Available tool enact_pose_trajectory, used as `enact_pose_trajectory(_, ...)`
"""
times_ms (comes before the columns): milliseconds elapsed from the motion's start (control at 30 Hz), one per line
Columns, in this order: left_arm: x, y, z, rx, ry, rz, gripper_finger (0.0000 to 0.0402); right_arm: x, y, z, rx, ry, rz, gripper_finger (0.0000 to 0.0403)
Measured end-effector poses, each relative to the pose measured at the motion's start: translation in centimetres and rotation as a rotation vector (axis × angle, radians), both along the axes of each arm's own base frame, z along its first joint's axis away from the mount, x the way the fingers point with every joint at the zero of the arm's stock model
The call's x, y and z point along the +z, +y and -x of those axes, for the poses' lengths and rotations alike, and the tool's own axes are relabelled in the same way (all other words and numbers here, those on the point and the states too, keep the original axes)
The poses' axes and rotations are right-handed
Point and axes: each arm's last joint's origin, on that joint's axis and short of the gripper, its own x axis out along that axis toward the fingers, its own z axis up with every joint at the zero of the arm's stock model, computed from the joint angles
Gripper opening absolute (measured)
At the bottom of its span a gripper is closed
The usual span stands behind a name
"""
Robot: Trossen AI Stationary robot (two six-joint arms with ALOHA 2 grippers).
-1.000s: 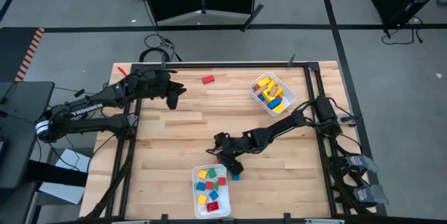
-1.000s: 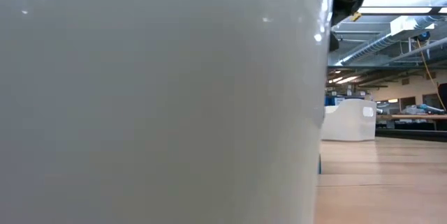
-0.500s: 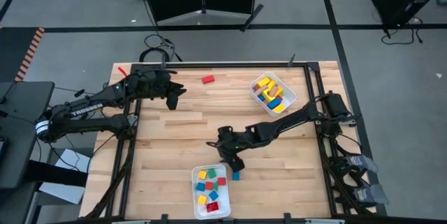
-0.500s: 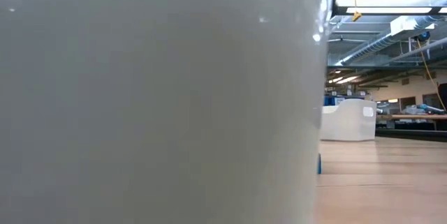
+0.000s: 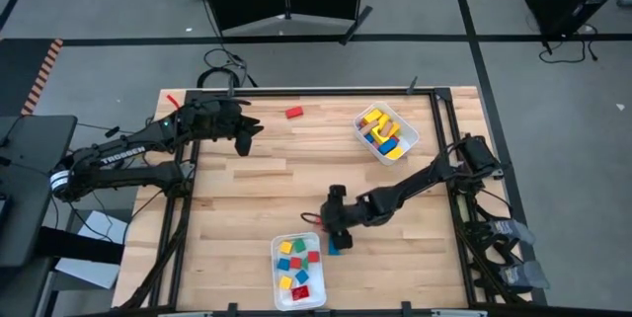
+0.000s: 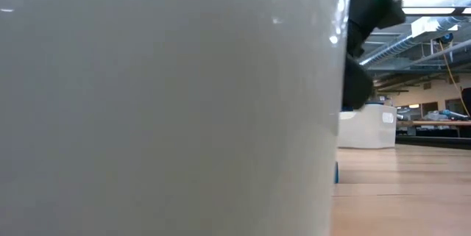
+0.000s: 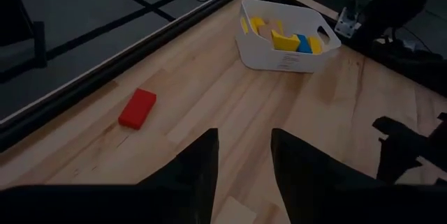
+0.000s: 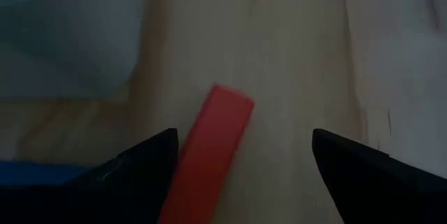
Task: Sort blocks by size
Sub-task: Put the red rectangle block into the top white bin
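high view: the table (image 5: 247, 198) holds two white trays. the far tray (image 5: 407, 131), toward 1 o'clock from the table's middle, carries yellow and blue blocks (image 5: 380, 129). the near tray (image 5: 283, 295), at 6 o'clock, carries small cubes (image 5: 298, 258) in red, blue, yellow and green. a lone red block (image 5: 293, 113) lies near the far edge at 12 o'clock. the right gripper (image 5: 337, 235) is low over the wood just beside the near tray's far right corner, with a blue block (image 5: 334, 249) at its tip; whether they touch cannot be told. the left gripper (image 5: 247, 136) hangs over the table's 10 o'clock corner.

low view: a white tray wall (image 6: 169, 104) fills most of the frame; a dark arm part shows above its right edge, and a sliver of blue at the wall's foot.

left wrist view: the left fingers (image 7: 199, 172) stand a little apart with nothing between them. beyond lie the red block (image 7: 137, 107) and the far tray (image 7: 279, 53).

right wrist view: the right fingers (image 8: 150, 158) are spread wide and released, a red bar (image 8: 209, 151) on the wood between them, untouched. a tray wall (image 8: 70, 35) is near, and a blue strip shows at one edge.
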Motion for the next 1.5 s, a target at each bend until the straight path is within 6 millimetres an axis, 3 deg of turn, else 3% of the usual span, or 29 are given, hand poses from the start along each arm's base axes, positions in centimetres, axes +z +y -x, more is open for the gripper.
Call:
enact_pose_trajectory(433, 0.2, 0.0, -0.1, 0.001, -0.017, -0.007, 0.0141, -1.6, -0.5, 0.5, -0.065, 0.071, -0.053, 0.0275)
enact_pose_trajectory(767, 0.3, 0.1, -0.1, 0.006, -0.025, -0.012, 0.0141, -1.7, -1.7, 0.4, -0.07, 0.104, -0.058, 0.0115)
enact_pose_trajectory(933, 0.1, 0.3, -0.4, 0.031, -0.022, 0.005, 0.0141, -0.8, -3.1, 0.4, -0.073, 0.088, 0.019, 0.0115)
enact_pose_trajectory(1033, -0.4, 0.6, -0.9, 0.047, -0.013, 0.033, 0.0141, 1.1, -4.5, 0.6, -0.123, 0.043, 0.13, 0.0115)
enact_pose_trajectory(1200, -2.0, 1.5, -2.4, 0.096, 0.046, 0.079, 0.0141, 6.9, -7.1, 2.2, -0.26, -0.056, 0.273, 0.0115)
enact_pose_trajectory(1367, -3.9, 2.9, -4.3, 0.153, 0.136, 0.089, 0.0141, 11.6, -11.8, 6.7, -0.575, -0.024, 0.332, 0.0115)
enact_pose_trajectory(1500, -4.9, 4.3, -5.7, 0.168, 0.207, 0.107, 0.0141, 12.9, -15.2, 10.7, -0.815, 0.1, 0.267, 0.0115)
